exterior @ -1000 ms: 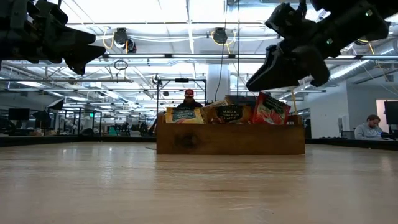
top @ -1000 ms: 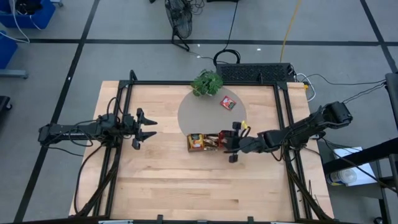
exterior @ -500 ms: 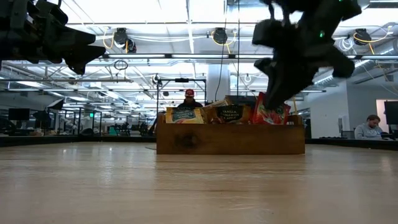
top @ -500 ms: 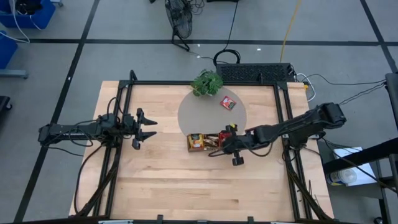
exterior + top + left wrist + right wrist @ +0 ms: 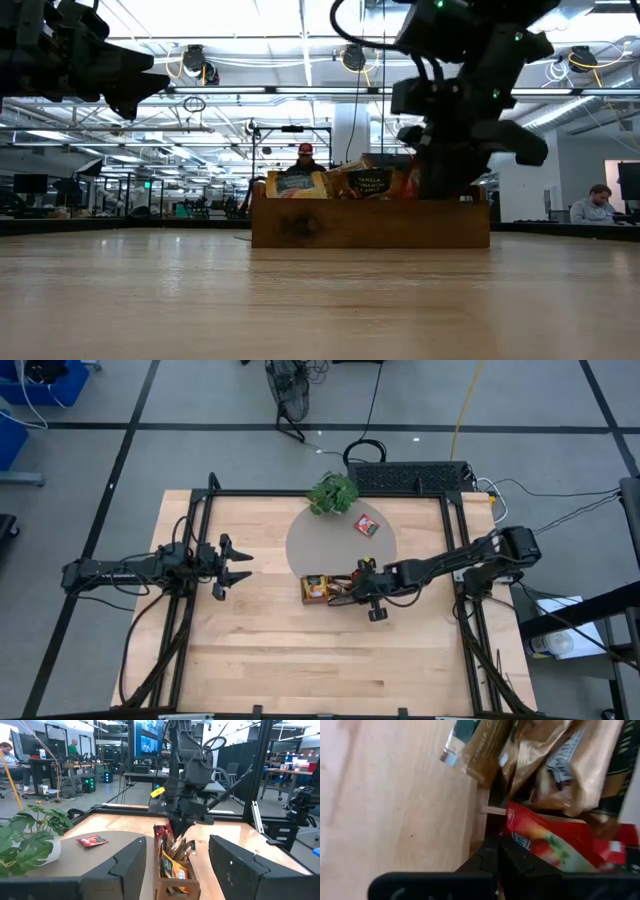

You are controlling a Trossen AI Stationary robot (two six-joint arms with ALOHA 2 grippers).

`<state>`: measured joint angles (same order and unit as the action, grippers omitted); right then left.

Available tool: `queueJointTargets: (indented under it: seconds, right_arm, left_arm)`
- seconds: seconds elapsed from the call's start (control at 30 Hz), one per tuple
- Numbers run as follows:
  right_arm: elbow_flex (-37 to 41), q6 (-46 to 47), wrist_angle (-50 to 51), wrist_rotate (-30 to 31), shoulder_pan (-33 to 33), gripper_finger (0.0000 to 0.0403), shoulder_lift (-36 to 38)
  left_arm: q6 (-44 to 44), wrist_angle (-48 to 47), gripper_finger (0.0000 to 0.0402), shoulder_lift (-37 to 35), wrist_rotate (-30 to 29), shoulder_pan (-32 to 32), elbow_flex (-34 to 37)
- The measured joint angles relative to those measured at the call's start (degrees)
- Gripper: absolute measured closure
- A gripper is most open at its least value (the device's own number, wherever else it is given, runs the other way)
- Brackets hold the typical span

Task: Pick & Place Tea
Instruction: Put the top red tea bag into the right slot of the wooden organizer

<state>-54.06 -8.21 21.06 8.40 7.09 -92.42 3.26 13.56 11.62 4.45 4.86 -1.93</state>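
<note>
Right wrist view shows the tea packets [image 5: 555,840] packed upright in the wooden tray [image 5: 487,810]: a red packet nearest the fingers, gold/brown foil ones crumpled behind it. Judging by the creases, they are thin foil or paper sachets: very light, floppy, slick-faced, easy to bend or tear. Best hold is probably a pinch on the free top edge of one packet across its flat faces, not its corner; neighbours are jammed close, so two may come up together.

High view: tray [image 5: 318,600] sits on the table [image 5: 270,660], at the near edge of a round grey mat [image 5: 320,540]. One loose red packet [image 5: 367,526] lies flat on that mat, well apart from the tray. Potted plant [image 5: 333,493] stands at the mat's far edge.

Right gripper [image 5: 362,588] is down over the right end of the tray, among the packet tops; low view has it [image 5: 445,175] dipping right at the red packets there. Its jaws look nearly closed in the wrist view, tips meeting near the red packet, but whether they have actually caught it I cannot tell.

Left gripper [image 5: 232,565] hovers well to the left of the tray, jaws spread wide, holding nothing; its wrist view looks across at the tray [image 5: 172,880] between its fingers [image 5: 125,870].

Risk: a slippery packet sliding out, or the tray tipping or dragging if a packet snags.
</note>
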Motion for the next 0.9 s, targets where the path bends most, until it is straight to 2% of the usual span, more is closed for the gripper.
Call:
queueJointTargets:
  seconds: [0.2,0.67,0.83,0.9]
  right_arm:
    - [-0.3,1.4,1.1,-0.7,-0.1,0.0403,-2.2]
    - [0.1,1.8,1.1,-0.9,1.4,0.0403,7.0]
    - [0.1,1.7,-0.2,3.7,1.5,0.0403,6.0]
    - [0.1,1.5,-0.1,3.7,1.5,0.0403,5.0]
  left_arm:
    - [0.0,0.0,0.0188,0.0,0.0,0.0,0.0]
    - [0.0,0.0,0.0188,0.0,0.0,0.0,0.0]
    - [0.0,0.0,0.0188,0.0,0.0,0.0,0.0]
    - [0.0,0.0,0.0188,0.0,0.0,0.0,0.0]
